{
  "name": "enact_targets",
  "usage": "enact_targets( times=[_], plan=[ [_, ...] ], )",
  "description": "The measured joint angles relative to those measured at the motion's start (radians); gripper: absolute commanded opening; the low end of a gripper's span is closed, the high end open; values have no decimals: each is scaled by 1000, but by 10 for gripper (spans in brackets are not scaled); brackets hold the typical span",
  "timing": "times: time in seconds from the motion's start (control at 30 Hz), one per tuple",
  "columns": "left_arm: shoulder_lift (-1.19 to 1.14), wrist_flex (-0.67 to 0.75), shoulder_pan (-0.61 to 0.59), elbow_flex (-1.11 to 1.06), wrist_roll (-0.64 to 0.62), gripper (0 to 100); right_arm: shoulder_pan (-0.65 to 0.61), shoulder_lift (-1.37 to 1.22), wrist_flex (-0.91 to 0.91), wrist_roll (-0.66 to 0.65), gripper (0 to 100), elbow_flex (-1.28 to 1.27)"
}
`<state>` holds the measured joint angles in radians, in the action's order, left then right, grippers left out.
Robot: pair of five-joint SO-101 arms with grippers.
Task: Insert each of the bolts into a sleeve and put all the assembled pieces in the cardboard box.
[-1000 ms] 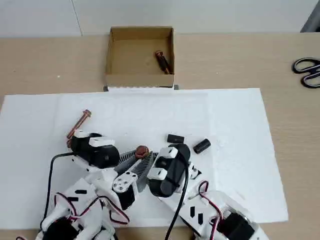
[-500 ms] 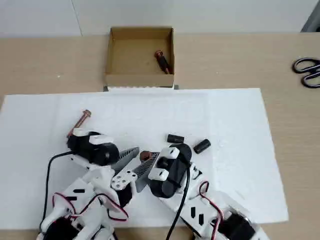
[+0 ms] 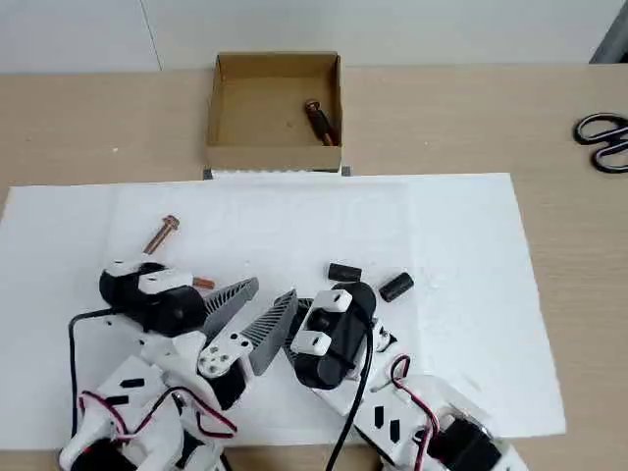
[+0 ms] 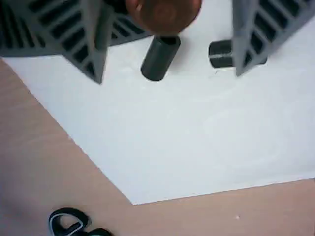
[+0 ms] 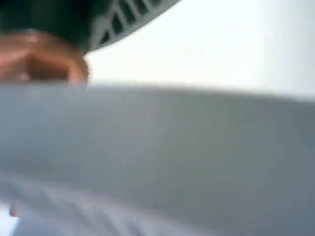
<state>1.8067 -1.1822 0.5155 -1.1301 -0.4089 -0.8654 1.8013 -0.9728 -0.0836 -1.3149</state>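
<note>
Paper sheet [image 3: 461, 245] is spread over the wooden worktop [image 3: 98, 118], and most of the task's things are laid on it. At the far left of the sheet a loose bolt [image 3: 162, 235] is seen lying slantwise, well apart from the sleeves. Just below it the left arm [image 3: 152, 299] is placed, and a short copper-coloured end [image 3: 203, 284] is shown against its housing. The left claw [image 3: 276, 287] is held with its two ribbed jaws spread apart and nothing is gripped between them. In the left wrist view a bolt head [image 4: 163, 11] is seen close up between those spread jaws, but what holds it cannot be told.

Beyond the sheet's far edge, near the middle, the cardboard box [image 3: 224, 108] is set, and one assembled piece [image 3: 322, 123] is lying against its right wall.

Right of the left claw, the first sleeve [image 3: 344, 272] and the second sleeve [image 3: 396, 287] are laid on the sheet, near each other but not touching. Just below them the right arm [image 3: 332, 339] is placed. The right claw [image 3: 300, 308] is largely hidden behind the left claw's nearer jaw, so whether it is apart or together cannot be told.

At the far right, off the sheet, scissors [image 3: 601, 142] are left on the bare worktop.
</note>
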Motion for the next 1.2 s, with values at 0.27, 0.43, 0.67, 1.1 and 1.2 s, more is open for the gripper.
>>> enact_targets(
  times=[0.27, 0.43, 0.67, 1.1, 1.2],
  plan=[
    [0, 0, -117, 6, 0, 7, 66, 2, 0, 0, 4, -12],
    [0, 0, -308, -31, 32, 7, 170, 2, -46, 5, 4, -14],
    [0, 75, -511, -267, 172, 7, 333, 2, -68, 77, 4, -14],
    [0, 204, -577, -540, 299, 7, 543, 0, -68, 81, 4, -66],
    [0, 204, -577, -539, 301, 7, 551, 0, -64, 81, 4, -66]
  ],
)
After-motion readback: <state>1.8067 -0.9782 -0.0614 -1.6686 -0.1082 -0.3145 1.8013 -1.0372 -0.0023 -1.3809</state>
